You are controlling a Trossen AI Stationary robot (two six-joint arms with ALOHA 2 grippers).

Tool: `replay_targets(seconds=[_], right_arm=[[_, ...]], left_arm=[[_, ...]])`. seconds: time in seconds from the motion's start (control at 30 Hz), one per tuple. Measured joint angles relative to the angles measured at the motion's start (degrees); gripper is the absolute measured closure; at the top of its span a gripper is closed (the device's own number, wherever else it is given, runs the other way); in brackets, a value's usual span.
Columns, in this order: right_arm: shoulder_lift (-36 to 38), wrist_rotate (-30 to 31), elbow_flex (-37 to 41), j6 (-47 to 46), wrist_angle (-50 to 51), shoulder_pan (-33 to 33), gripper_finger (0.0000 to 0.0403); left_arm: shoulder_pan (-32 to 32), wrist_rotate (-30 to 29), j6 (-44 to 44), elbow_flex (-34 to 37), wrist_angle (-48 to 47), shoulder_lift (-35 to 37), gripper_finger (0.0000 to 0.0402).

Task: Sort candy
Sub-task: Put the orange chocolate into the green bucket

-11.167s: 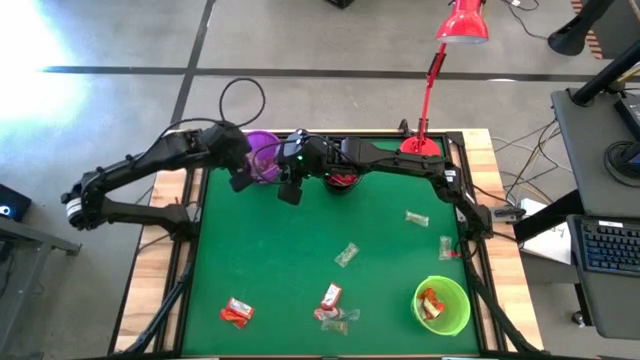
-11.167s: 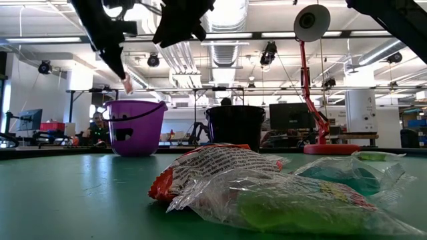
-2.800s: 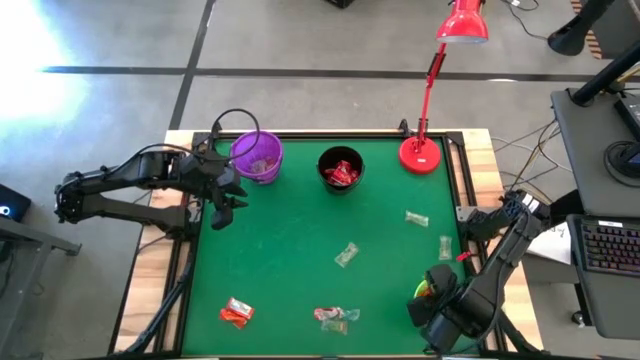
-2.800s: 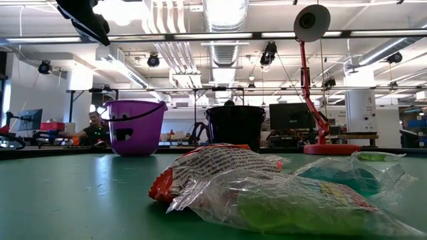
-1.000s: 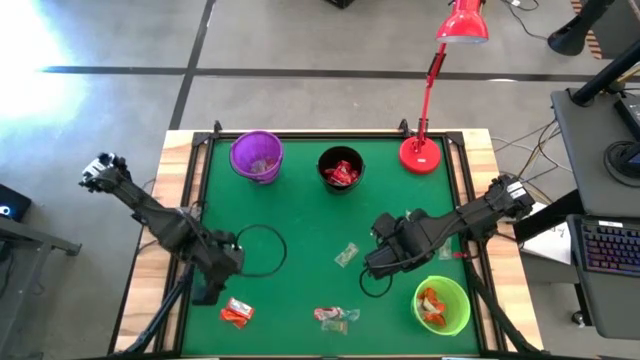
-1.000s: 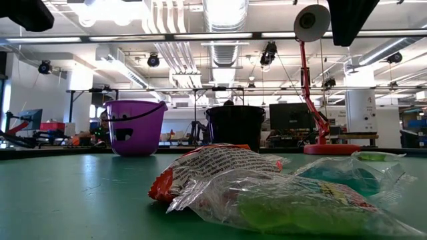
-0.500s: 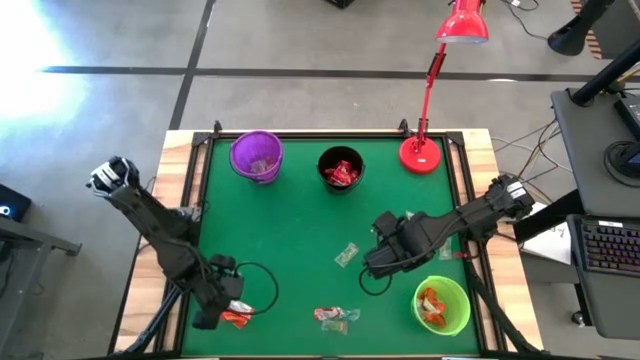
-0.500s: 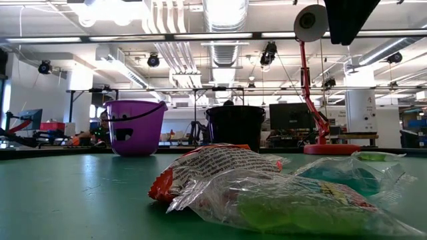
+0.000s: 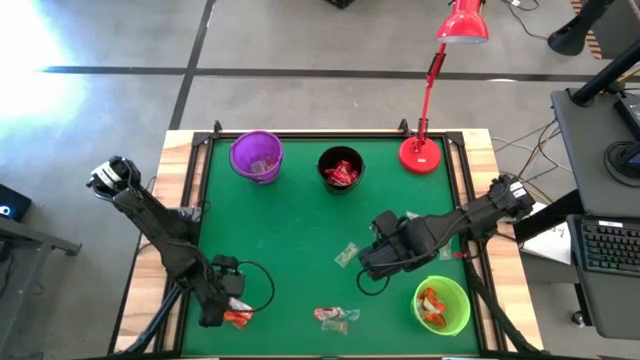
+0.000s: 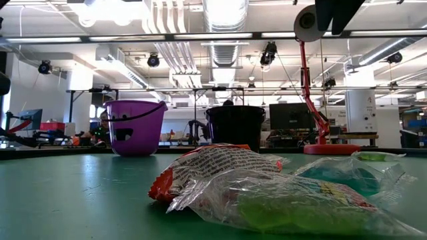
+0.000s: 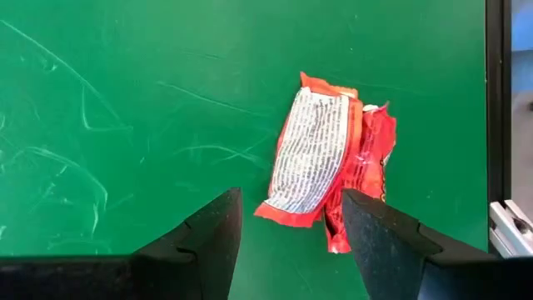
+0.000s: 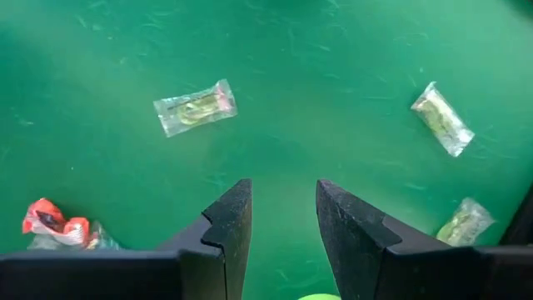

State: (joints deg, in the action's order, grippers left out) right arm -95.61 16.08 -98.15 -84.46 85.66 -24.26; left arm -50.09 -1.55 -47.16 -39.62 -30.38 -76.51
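Hovering over red candy [image 11: 323,171], left hand [image 11: 291,223] spread; wrist view only.

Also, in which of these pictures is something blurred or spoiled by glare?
Low view: the candy pile lies so near the lens that it looks soft, and the ceiling lights glare white. High view: a bright patch washes out the floor at the upper left. Left wrist view: the red candy is sharp.
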Motion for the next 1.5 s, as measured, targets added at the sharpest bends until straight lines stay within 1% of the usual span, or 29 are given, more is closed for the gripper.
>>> replay_targets(seconds=[0.17,0.27,0.53,0.73,0.87,1.0,1.1,1.2,1.27,1.37,1.5], right_arm=[[0.0,0.0,0.0,0.0,-1.1,-0.1,0.0275],[0.0,0.0,0.0,-0.3,-1.2,-0.1,0.0275],[0.0,0.0,0.0,-0.5,-1.2,-0.1,0.0275],[0.0,0.0,0.0,-0.5,-1.8,-0.1,0.0275],[0.0,0.0,0.0,-0.4,-2.0,-0.1,0.0275],[0.0,-0.1,0.0,-0.4,-2.4,-0.1,0.0275],[0.0,-3.2,0.0,0.0,-2.7,0.1,0.0275],[0.0,-6.5,0.0,3.2,-3.1,0.7,0.0276],[0.0,-7.0,0.0,4.6,-4.3,0.8,0.0278],[0.0,-7.0,0.0,6.6,-7.2,0.8,0.0287],[0.0,-5.2,0.0,9.2,-13.2,0.7,0.0298]], left_arm=[[0.0,-0.1,0.2,0.0,3.2,-0.3,0.0212],[0.0,-0.1,1.0,0.3,5.3,-1.7,0.0212],[0.0,-0.6,1.0,0.4,5.4,-8.7,0.0212],[0.0,-2.1,-0.3,-0.1,5.2,-11.4,0.0215],[0.0,-2.5,0.0,-0.2,5.1,-10.3,0.0248],[0.1,-2.6,0.1,0.0,4.9,-9.2,0.0305],[0.1,-2.5,0.2,0.0,5.1,-8.9,0.0352],[0.1,-2.4,0.2,0.0,5.4,-8.6,0.0388],[0.1,-2.3,0.2,0.0,5.4,-8.2,0.0393],[0.2,-2.5,0.2,0.0,5.4,-6.2,0.0388],[0.2,-6.0,0.1,0.0,5.3,-0.8,0.0392]])
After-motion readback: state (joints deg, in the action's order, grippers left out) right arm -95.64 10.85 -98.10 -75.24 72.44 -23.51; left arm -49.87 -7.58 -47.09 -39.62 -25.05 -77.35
